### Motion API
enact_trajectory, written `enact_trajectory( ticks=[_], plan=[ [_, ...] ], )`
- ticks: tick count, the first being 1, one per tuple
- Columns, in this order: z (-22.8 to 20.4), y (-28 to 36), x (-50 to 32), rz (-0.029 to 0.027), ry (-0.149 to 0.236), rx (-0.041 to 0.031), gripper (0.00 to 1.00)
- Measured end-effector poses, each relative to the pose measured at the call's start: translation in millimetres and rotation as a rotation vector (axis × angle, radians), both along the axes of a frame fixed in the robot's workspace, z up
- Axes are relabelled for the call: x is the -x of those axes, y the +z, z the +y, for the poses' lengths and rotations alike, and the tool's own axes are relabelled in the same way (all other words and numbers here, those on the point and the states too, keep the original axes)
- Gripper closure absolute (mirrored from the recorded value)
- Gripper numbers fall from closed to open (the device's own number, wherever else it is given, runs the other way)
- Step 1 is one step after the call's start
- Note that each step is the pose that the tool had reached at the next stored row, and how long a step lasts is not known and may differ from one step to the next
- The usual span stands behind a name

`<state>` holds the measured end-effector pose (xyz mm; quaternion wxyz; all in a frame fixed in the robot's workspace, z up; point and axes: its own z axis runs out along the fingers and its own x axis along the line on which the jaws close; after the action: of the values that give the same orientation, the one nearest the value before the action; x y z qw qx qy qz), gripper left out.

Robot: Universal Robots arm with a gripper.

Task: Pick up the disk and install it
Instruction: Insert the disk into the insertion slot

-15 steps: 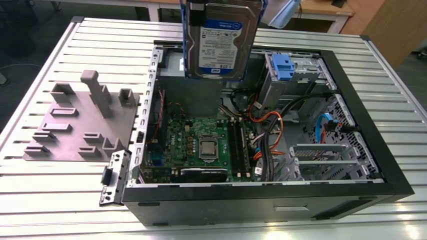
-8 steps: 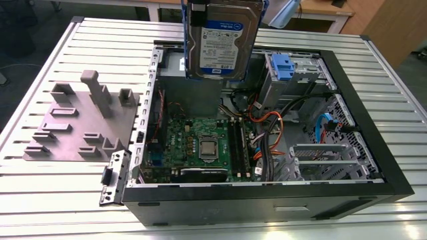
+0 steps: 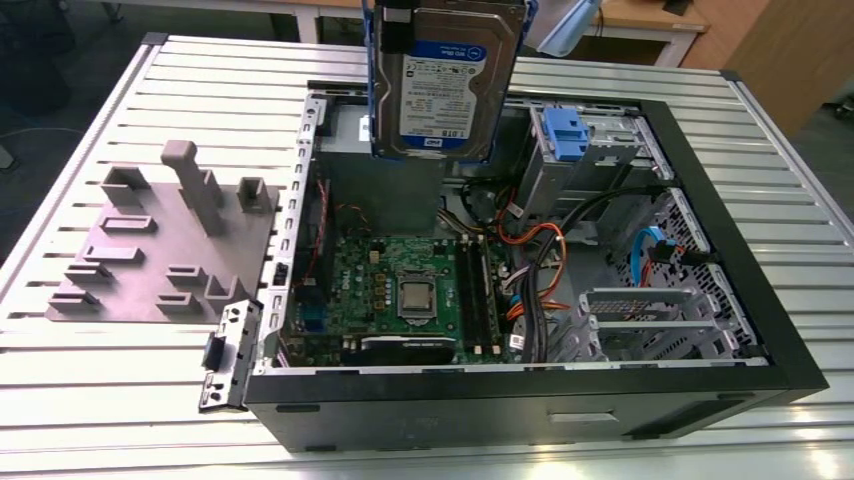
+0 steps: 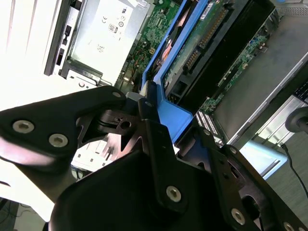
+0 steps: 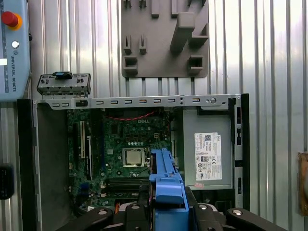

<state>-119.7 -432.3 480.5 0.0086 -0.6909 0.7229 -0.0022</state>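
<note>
Silver metal in a blue bracket, the disk (image 3: 441,80) hangs in the air above the open computer case (image 3: 747,260), clear of its rim, with the motherboard (image 3: 400,290) exposed below. Its long axis stands upright, and the label faces the exterior view, where its top edge is cut off. The gripper (image 4: 175,122) is clamped on the bracket's end.

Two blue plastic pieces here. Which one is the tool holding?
The blue bracket framing the disk, gripped by the tool above the open computer case. The small blue latch sits inside the case, apart from the tool.
</note>
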Motion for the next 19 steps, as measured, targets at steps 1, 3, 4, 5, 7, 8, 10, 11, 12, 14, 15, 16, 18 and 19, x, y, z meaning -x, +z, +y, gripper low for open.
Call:
enact_trajectory(
  ticks=[1,3,4,5,7,8,10,11,12,14,15,16,18,19],
  plan=[
    [0.0,0.0,0.0,0.0,0.0,0.0,0.63],
    [0.0,0.0,0.0,0.0,0.0,0.0,0.63],
    [0.0,-0.1,0.0,0.0,0.0,0.0,0.63],
    [0.0,-0.1,0.0,-0.0001,0.0,-0.0001,0.63],
    [-0.6,-0.1,0.0,-0.0001,0.0,-0.0001,0.63],
    [-1.6,-0.1,0.0,-0.0001,0.0,-0.0001,0.63],
    [-4.3,0.0,0.0,0.0,0.0,0.0,0.63],
    [-5.7,0.0,0.0,0.0,0.0,0.0,0.63],
    [-7.1,-0.1,0.0,0.0,0.0,-0.0001,0.63],
    [-9.5,-0.1,0.0,0.0,0.0,-0.0001,0.63],
    [-10.6,-0.1,0.0,0.0,0.0,-0.0001,0.63],
    [-11.6,-0.1,0.0,-0.0001,0.0,-0.0001,0.63],
    [-13.6,-0.1,0.0,0.0,0.0,-0.0001,0.63],
    [-14.7,-0.1,0.0,0.0,0.0,0.0,0.63]
  ],
)
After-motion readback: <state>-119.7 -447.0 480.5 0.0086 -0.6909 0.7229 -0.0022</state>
